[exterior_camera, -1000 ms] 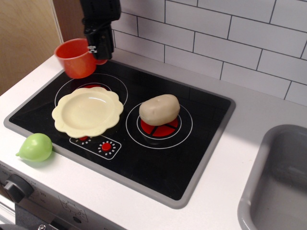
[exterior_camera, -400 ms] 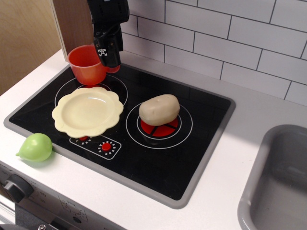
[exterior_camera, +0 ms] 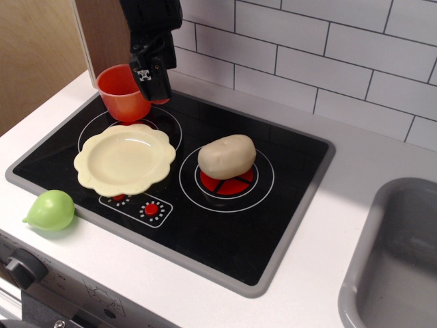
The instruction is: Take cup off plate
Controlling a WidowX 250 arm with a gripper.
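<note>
The orange-red cup stands upright on the black stovetop at its back left corner, just behind the plate and off it. The cream-yellow scalloped plate lies empty on the front left burner. My black gripper comes down from above at the cup's right side, with its fingers closed around the cup's handle and rim. The handle is mostly hidden behind the fingers.
A beige potato-shaped toy sits on the right burner. A green pear-shaped toy lies on the white counter at the front left. A grey sink is at the right. A white tiled wall runs behind, and a wooden panel stands at the back left.
The cup was carried right and down from the air above the counter's back left and set on the stovetop behind the plate. Over the last half second the gripper has hardly moved.
</note>
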